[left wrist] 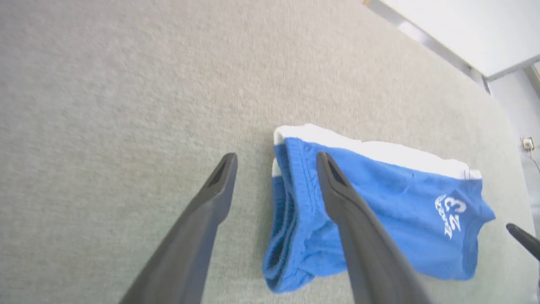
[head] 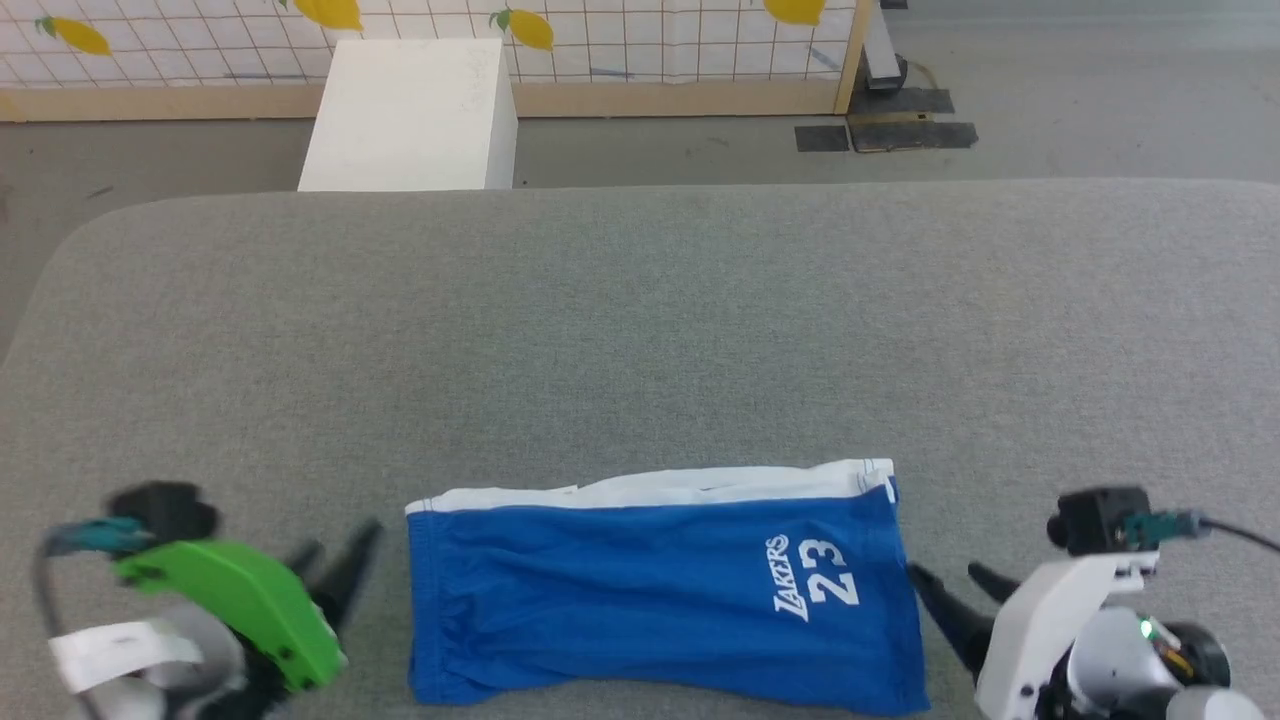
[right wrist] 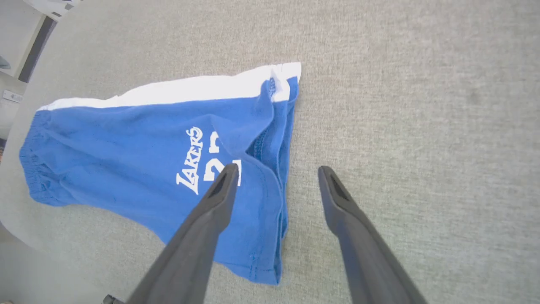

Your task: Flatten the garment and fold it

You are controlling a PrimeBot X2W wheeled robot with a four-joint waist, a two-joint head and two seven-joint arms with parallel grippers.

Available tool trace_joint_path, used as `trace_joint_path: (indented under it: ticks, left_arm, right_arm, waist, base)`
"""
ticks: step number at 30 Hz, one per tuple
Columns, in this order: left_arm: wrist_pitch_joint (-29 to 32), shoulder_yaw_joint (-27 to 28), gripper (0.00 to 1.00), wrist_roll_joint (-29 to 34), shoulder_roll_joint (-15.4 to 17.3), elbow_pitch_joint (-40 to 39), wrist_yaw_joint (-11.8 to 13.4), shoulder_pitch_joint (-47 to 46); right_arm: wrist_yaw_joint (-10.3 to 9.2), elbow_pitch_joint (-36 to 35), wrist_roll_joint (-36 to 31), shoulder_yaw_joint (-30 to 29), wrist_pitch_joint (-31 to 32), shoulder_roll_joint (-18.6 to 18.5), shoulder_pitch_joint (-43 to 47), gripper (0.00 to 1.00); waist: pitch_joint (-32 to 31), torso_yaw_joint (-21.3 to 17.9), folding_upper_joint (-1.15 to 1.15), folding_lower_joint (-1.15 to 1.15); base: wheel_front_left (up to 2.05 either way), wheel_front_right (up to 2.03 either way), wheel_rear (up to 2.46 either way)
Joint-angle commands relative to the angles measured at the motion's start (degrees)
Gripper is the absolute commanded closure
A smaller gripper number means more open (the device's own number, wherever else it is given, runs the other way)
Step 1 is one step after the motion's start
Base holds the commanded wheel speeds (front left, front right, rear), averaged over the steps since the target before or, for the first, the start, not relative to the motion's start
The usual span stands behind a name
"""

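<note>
Your shorts (head: 650,600) lie close to the near edge of the desk (head: 640,300), roughly midway along it. They look already doubled leg over leg. The white stripe (head: 650,487) runs along the far side, the waistband (head: 425,600) points to the desk's left edge, and the Lakers 23 print (head: 815,575) sits at the hem end on the right.

Your left gripper (head: 340,540) is moving fast just off the waistband end, fingers spread wide and empty. From its own wrist, the left gripper (left wrist: 276,156) straddles that edge, one finger over the gathered waistband (left wrist: 291,190) and the other over bare desk. Whether it touches the cloth, I can't tell.

Your right gripper (head: 945,572) mirrors it at the hem, also wide open and carrying nothing. On its wrist view the right gripper (right wrist: 277,168) brackets the hem (right wrist: 280,177), with one finger over the print (right wrist: 198,162).

That placement makes sense to me: one gripper at each short end, ready for a cross fold, hem toward waistband.

Watch the hem, though. Its layers ripple and stand slightly apart there, so a shallow pinch may catch only the top one and drag the fold crooked.
</note>
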Motion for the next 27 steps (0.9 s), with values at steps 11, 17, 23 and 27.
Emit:
trace_joint_path:
  ticks: [11, 17, 23, 27]
  left_arm:
    - [-33.1, 5.72, 0.0, 15.12, -1.55, 5.16, -8.44, -2.9]
    - [-37.77, 7.24, 0.0, 19.14, -5.01, 8.53, -10.49, -3.77]
    - [-38.09, 10.01, 0.0, 22.85, -8.18, 8.1, -12.28, -3.35]
    - [-38.1, 11.91, 0.0, 24.96, -10.3, 7.71, -13.7, -2.75]
  right_arm:
    - [-0.08, 9.25, -3.63, 3.16, 6.79, -0.04, -10.5, 0.0]
    - [-0.08, 15.43, -5.33, 4.68, 6.53, -0.04, -12.79, 0.0]
    - [-0.08, 19.48, -3.71, 6.9, 5.2, -0.04, -14.59, 0.1]
    - [-0.08, 21.09, -3.22, 8.14, 4.61, -0.04, -15.67, 1.0]
  waist:
    - [1.84, 0.87, 0.0, 0.0]
    - [2.93, 1.78, 0.0, 0.0]
    - [3.7, 2.18, 0.0, 0.0]
    - [3.67, 2.16, 0.0, 0.0]
  base:
    - [0.0, 0.0, 0.0]
    - [0.0, 0.0, 0.0]
    - [0.0, 0.0, 0.0]
    - [0.0, 0.0, 0.0]
